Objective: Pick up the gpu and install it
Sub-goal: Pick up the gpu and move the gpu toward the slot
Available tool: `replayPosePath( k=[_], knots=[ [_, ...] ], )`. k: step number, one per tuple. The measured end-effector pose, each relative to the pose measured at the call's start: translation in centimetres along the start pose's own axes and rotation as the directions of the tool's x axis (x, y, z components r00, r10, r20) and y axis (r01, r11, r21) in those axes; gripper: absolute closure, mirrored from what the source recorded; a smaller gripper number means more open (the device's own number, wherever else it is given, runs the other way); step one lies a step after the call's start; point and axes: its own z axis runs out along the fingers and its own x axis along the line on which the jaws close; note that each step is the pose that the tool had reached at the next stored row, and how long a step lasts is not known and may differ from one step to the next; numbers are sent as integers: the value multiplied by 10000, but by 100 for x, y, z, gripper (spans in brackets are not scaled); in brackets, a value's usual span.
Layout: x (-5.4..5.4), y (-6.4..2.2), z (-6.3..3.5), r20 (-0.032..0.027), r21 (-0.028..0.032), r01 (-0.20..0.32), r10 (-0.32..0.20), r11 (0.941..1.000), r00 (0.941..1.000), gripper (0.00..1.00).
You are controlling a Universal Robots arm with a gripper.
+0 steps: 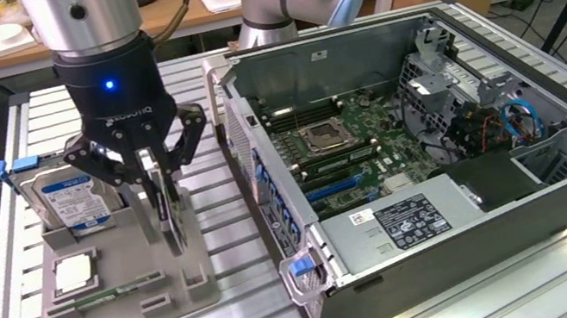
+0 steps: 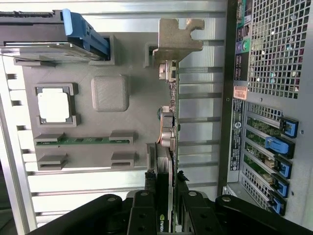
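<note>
Over the grey holder (image 1: 113, 316) at nine o'clock of the open computer case (image 1: 480, 212) in the exterior view, my tool (image 1: 155, 177) hangs pointing straight down. Its two fingers (image 2: 150, 181) are clenched on the upper edge of the gpu (image 1: 168, 223). The card hangs on edge, slat-like, clear of the holder's slot nearest the case. In the wrist view its metal bracket (image 2: 177, 35) sits at the end far from the grip. From these views the lower edge has left the slot; it looks clearly raised.

Parts still in the holder, on the side of the card away from the case:
- hard drive (image 1: 75, 200), upright at the holder's twelve o'clock end
- processor chip (image 1: 70, 273), lying flat
- memory stick (image 1: 120, 288), standing on its long edge toward six o'clock

Holder and case both rest on the slatted desk (image 1: 517, 293).

Step in hand, as I judge it: the pick-up, with the grasp made and the card not yet carried toward the case. Nothing of the installation is done. The blue expansion slots (image 1: 336, 187) on the motherboard (image 1: 346, 144) show no card.

What the next move calls for, in my judgement:
- a lift and a carry across to the case
- a firm, untilted hold
- room for the bracket to clear the case wall just beside the holder
</note>
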Motion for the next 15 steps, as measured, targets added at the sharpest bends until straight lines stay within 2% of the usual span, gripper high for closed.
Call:
replayPosePath(
  k=[15],
  knots=[
    [-6,-19,-125,12,174,6,-6,9998,10000,74]
  ],
)
